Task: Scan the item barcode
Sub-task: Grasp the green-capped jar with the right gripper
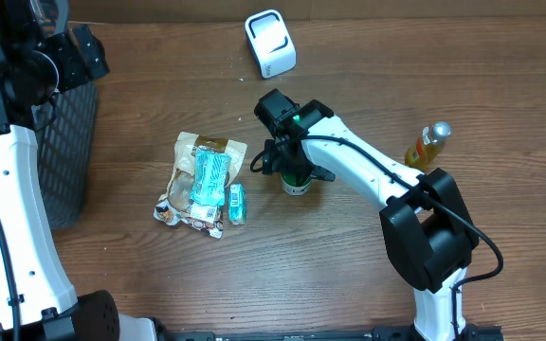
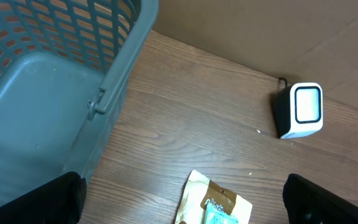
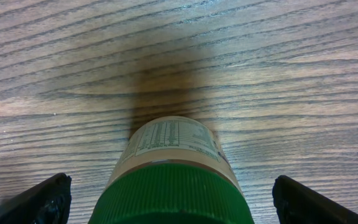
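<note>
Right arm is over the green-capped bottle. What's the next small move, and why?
Probably lower the right gripper a little and close on the bottle. Its open fingers straddle the bottle without touching it, and the bottle stands upright on the table, not yet lifted toward the scanner.

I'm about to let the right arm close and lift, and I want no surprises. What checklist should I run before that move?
1. Right gripper open: ok, jaws wide.
2. Green-capped bottle centred between its fingers: ok, upright on the table.
3. Bottle gripped: not ok, the fingers stand apart from it.
4. Barcode located: cannot tell, only a printed panel of the label shows.
5. Way to the scanner: ok, nothing stands between it and the bottle.
6. Left gripper out of the way: ok, open, over by the basket.
</note>
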### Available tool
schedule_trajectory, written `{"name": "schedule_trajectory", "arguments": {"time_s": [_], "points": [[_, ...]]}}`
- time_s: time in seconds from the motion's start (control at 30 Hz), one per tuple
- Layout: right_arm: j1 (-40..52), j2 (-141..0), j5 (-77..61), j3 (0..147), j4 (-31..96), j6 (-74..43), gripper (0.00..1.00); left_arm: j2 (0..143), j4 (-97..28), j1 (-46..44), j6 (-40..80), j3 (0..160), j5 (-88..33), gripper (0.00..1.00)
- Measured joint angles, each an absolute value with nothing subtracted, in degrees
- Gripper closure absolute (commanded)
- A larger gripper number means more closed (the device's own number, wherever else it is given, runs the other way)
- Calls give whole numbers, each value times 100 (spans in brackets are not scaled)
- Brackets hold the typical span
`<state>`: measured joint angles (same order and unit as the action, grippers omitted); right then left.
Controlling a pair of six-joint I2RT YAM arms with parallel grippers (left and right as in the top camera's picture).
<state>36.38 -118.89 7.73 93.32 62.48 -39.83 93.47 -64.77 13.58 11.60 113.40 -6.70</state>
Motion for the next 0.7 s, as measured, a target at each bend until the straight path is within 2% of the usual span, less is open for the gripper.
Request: {"name": "schedule_trajectory", "arguments": {"time_s": [0.7], "points": [[3627, -11889, 436, 9332, 6110, -3684, 0, 9347, -6477, 1358, 1160, 11340, -670, 0]]}}
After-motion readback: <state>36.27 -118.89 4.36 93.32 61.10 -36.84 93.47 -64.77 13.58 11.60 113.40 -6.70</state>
